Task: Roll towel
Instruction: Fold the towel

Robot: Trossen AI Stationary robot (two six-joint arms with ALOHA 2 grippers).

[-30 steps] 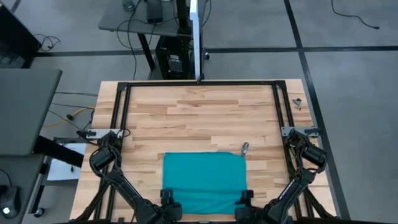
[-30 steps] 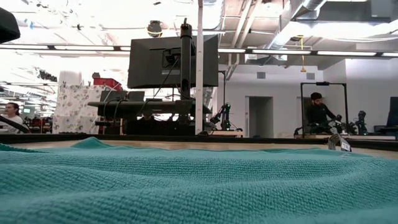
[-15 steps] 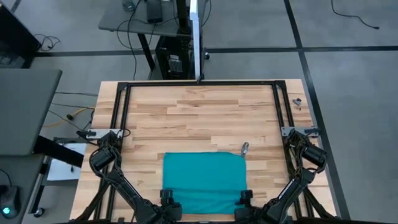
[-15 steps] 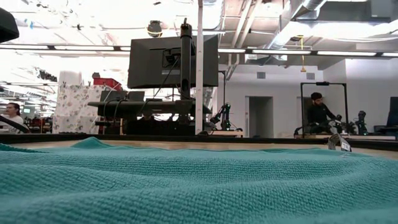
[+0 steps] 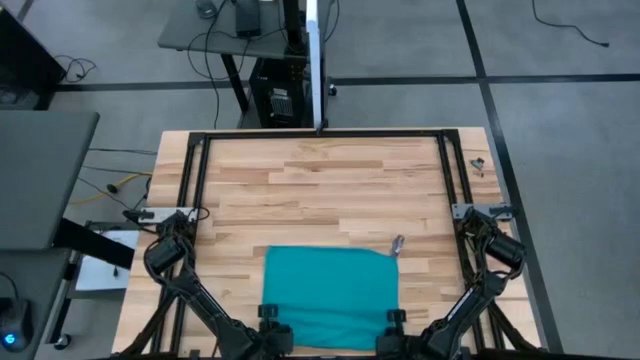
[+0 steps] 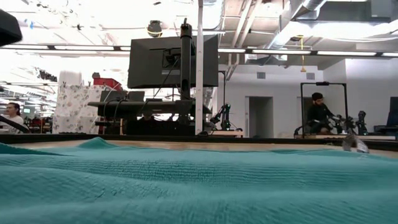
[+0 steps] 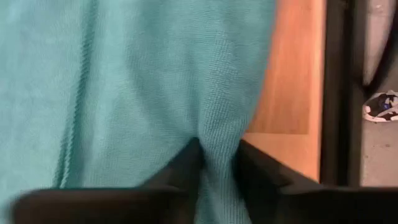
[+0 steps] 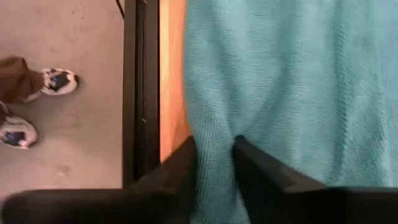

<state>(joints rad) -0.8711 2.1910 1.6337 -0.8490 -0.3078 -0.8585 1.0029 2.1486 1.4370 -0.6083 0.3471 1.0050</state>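
- Now I see the towel (image 5: pixel 330 298) lying flat on the near half of the wooden table (image 5: pixel 320 190), its long side running left to right along the near edge.
- My left gripper (image 7: pixel 217 165) is pinched on a fold of towel at the near left corner; the cloth bunches up between its two dark fingers.
- My right gripper (image 8: pixel 214 158) is pinched the same way on the near right corner, just beside the black frame rail (image 8: pixel 140 87) at the table's edge.
- Both grippers sit at the near edge, so the whole towel stretches away from them toward the far side. Each arm is at its own corner, neither nearer than the other.
- I judge the roll has to travel away from me, across the short side, with both corners carried together.
- A small grey fabric tag sticks out at the far right corner of the towel.
- I can read no brand, label or writing on the towel or the table.
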